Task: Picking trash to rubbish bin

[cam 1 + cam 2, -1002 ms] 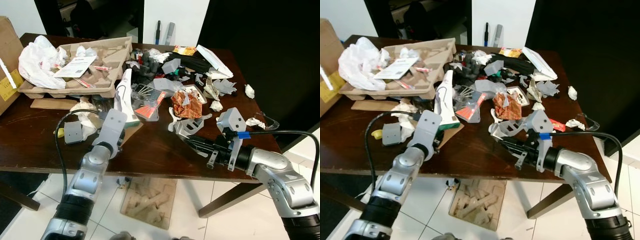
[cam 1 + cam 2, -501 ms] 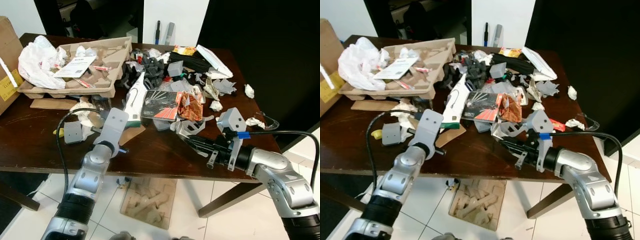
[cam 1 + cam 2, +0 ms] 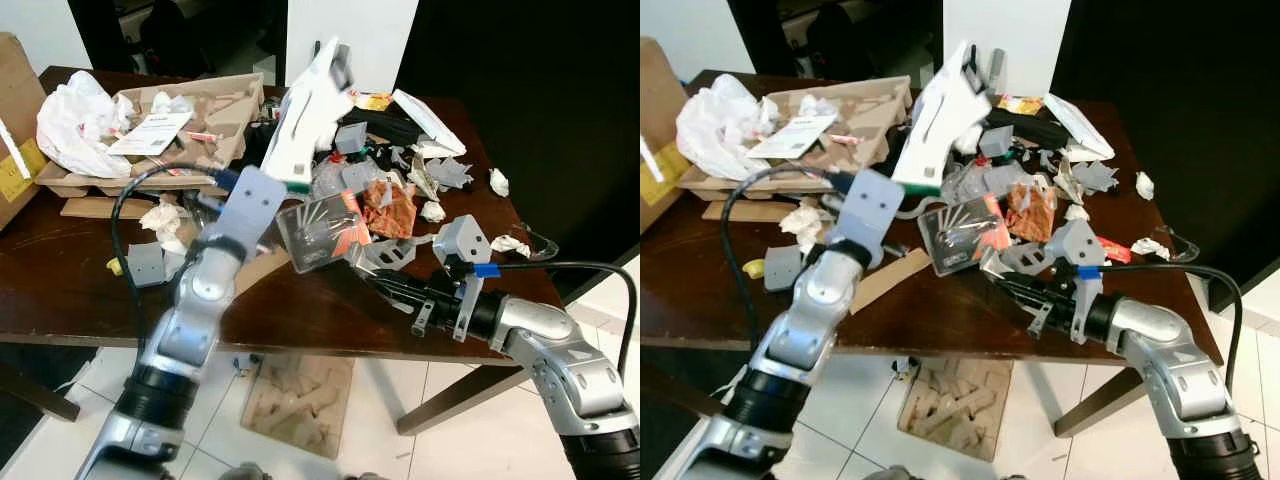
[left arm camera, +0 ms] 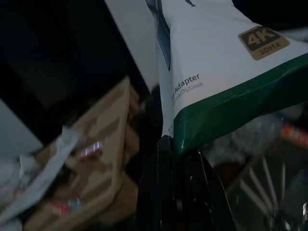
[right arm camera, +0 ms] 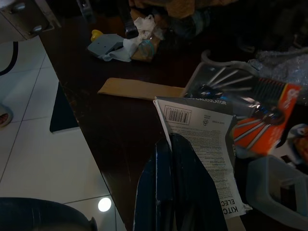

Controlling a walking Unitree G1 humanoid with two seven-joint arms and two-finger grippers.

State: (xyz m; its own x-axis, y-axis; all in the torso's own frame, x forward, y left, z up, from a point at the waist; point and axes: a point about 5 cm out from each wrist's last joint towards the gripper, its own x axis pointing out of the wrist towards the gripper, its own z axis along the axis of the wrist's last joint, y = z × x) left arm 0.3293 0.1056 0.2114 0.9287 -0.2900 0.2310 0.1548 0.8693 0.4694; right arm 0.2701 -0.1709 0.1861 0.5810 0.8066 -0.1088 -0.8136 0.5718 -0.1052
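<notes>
My left gripper [image 3: 288,183] is shut on the green bottom edge of a white adapter box [image 3: 312,105] and holds it tilted, high over the littered dark wooden table [image 3: 70,290]. In the left wrist view the box [image 4: 211,57] stands just past the closed fingers [image 4: 163,159]. My right gripper [image 3: 372,280] lies low near the table's front edge, shut on a white barcoded card [image 5: 202,134] near a clear blister pack of utensils [image 3: 320,232].
A cardboard pulp tray [image 3: 215,125] with a white plastic bag [image 3: 75,125] stands at the back left. Crumpled paper, wrappers and grey plastic parts [image 3: 440,170] crowd the middle and right. A cardboard insert [image 3: 295,400] lies on the floor under the table.
My left arm has swung up and lifted the white box off the table. The blister pack has shifted toward the front as the pile moved. The right arm has barely moved.
</notes>
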